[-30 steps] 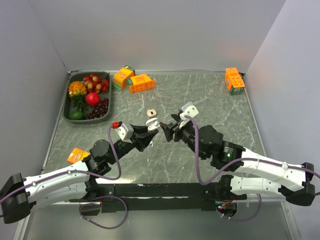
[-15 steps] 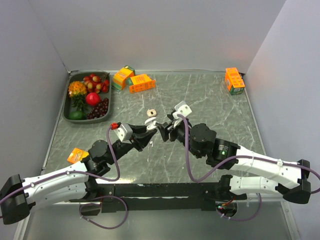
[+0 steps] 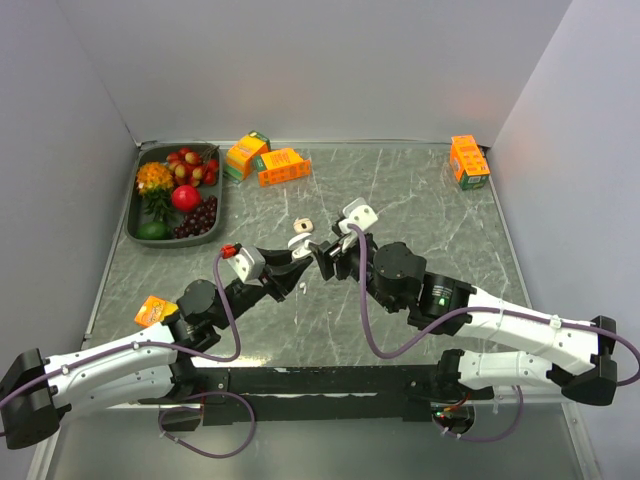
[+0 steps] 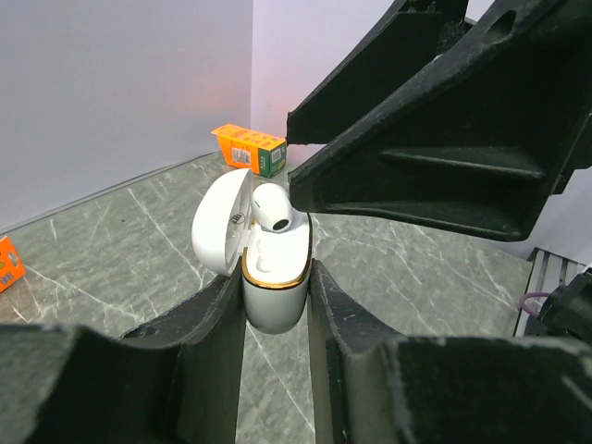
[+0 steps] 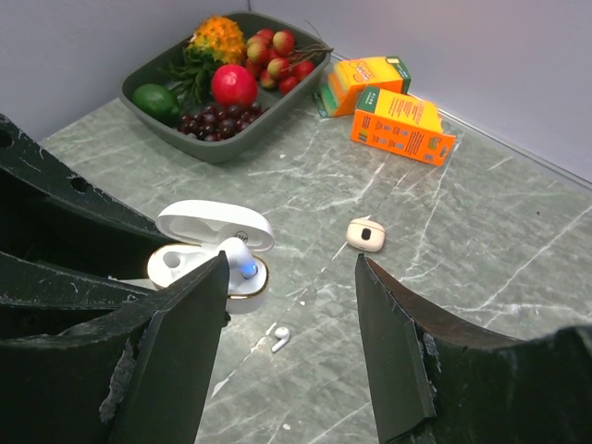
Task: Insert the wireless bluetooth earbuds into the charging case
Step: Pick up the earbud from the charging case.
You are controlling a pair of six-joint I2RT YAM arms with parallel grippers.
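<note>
On the grey stone table (image 3: 420,200), far back on my left side, sits a dark tray (image 5: 242,139) full of fruit. Two orange boxes (image 3: 284,166) lie just beside the tray. One more orange box (image 3: 468,160) stands in the far right corner. A little orange packet (image 3: 155,311) lies near my left arm.

In the middle of the table my two grippers meet, tip to tip. My left gripper (image 3: 300,262) is squeezed onto the white charging case (image 4: 275,296), with one finger on each side. The case stands upright and its lid (image 4: 217,227) is flipped open and leans back. My right gripper (image 5: 291,268) has its fingers partly open and the edge of the charging case sits just between them, by one finger.

A small cream case (image 5: 365,233) lies closed on the table, a bit past my grippers.

One white earbud (image 4: 273,205) sits in the mouth of the charging case. Its round head pokes up above the gold rim. One right finger tip is just beside it, and I cannot tell if they touch. A second earbud (image 5: 280,339) lies loose on the table near the charging case.
</note>
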